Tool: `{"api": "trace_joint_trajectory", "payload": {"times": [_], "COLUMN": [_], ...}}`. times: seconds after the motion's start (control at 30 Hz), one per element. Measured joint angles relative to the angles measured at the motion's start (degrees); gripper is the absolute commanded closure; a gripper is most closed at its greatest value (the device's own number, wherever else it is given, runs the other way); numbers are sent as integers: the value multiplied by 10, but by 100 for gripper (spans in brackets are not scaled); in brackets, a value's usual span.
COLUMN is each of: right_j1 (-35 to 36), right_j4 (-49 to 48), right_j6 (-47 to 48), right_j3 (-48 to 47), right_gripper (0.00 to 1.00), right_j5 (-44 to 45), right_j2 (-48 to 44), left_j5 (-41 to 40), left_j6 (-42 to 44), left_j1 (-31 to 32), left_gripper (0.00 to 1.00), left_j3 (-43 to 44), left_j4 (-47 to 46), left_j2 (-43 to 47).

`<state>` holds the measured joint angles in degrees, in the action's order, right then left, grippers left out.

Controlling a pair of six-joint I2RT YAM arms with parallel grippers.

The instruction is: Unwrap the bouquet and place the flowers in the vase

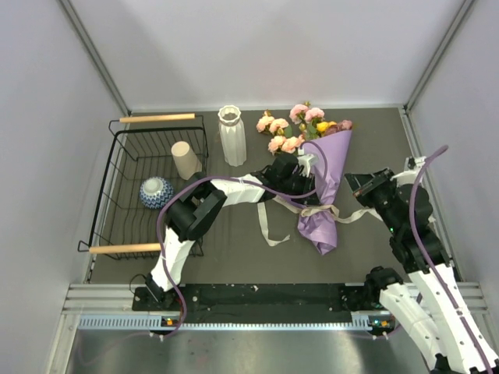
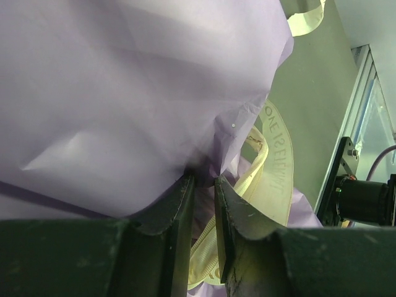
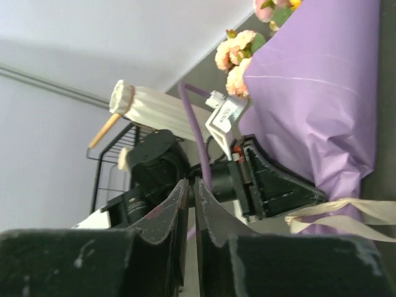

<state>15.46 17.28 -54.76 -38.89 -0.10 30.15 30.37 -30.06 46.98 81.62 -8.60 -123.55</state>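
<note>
The left pincer nips the bouquet (its lilac paper); right pincer closed.

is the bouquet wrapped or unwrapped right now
Wrapped. The bouquet lies in a closed lilac paper cone, cream ribbon crossing its narrow part; only the flowers poke out.

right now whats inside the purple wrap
Pink, peach and yellow rose heads poke out of the wrap at its top; their stems inside are covered by the paper.

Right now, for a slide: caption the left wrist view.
Left gripper at a fold of lilac wrap, cream ribbon beside.
</note>
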Motion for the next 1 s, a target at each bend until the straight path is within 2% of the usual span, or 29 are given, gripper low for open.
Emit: {"api": "trace_joint_trajectory", "payload": {"times": [0.03,0.1,0.13,0.2,0.23,0.33,0.53,0.83,0.9,0.93,1.0], "right_j1": [0,0,0,0,-1,-10,-45,-54,-54,-55,-55], "right_j4": [3,14,21,30,34,37,26,-64,-83,-92,-106], "right_j6": [5,11,12,2,-3,-26,-91,-156,-163,-165,-170], "right_j3": [-5,-10,-9,0,10,56,124,168,177,179,179], "right_gripper": [85,72,61,60,48,42,48,51,57,63,66], "right_j5": [4,11,12,14,14,13,-4,-76,-82,-84,-86], "right_j2": [6,32,51,85,101,130,160,250,258,261,265], "left_j5": [0,0,0,0,1,2,2,3,3,3,2], "left_j6": [0,0,0,0,0,0,2,2,2,2,2], "left_j1": [0,0,0,0,0,0,0,0,0,0,0], "left_gripper": [74,73,73,71,70,68,66,65,65,65,65], "left_j3": [0,0,0,0,0,0,-1,-1,-1,-1,-1], "left_j4": [0,0,0,0,0,2,16,24,24,24,26], "left_j2": [0,0,0,0,1,3,12,13,13,13,13]}}
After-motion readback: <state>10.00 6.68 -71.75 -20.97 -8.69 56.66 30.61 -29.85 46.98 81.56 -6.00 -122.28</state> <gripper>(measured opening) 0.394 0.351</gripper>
